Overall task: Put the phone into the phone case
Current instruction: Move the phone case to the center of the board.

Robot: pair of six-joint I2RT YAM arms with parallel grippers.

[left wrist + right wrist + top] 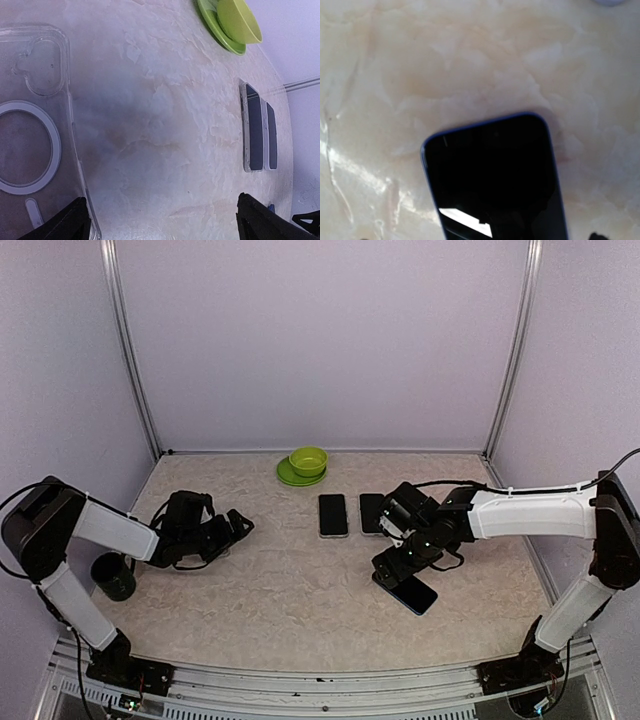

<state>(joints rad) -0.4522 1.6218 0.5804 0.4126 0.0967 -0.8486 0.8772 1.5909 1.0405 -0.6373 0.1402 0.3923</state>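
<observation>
A clear phone case (35, 140) with a white ring lies flat on the table at the left of the left wrist view. My left gripper (165, 225) is open; its left finger (70, 225) sits at the case's right edge. A dark phone with a blue rim (495, 175) lies screen-up on the table. My right gripper (480, 237) is open, low over the phone's far end, its tips standing apart on either side. In the top view the left gripper (235, 530) is at the left and the right gripper (393, 568) is above the blue phone (415, 593).
Two more phones (333, 514) (371, 512) lie side by side at mid-table, also in the left wrist view (252, 127). A green bowl on a green plate (307, 462) stands at the back. A dark cup (113, 577) stands by the left arm.
</observation>
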